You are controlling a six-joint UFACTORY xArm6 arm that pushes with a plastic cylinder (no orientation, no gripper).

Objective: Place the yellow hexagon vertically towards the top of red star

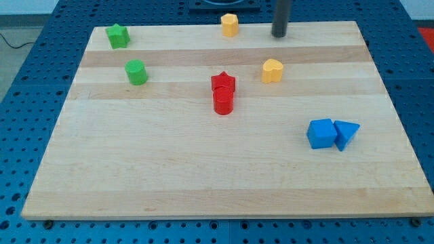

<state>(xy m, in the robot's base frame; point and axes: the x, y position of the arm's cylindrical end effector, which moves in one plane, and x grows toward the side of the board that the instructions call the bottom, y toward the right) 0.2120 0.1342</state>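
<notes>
Left to right: green star upper left, green cylinder below it. Red star sits centre, touching the red cylinder. The yellow hexagon waits at the top edge of the surface, already above the star. My tip stands upright to its right; no pincer here, nothing held. Best push: gently leftward-down, aligning over the star.

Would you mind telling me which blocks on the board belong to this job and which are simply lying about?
Belonging to the job:
yellow hexagon, at the view's top edge
red star, mid-board
my tip, to the view's right of the hexagon, apart from it

Just lying about:
yellow block
red cylinder, touching the star
green star
green block
blue cube
blue triangle
</notes>
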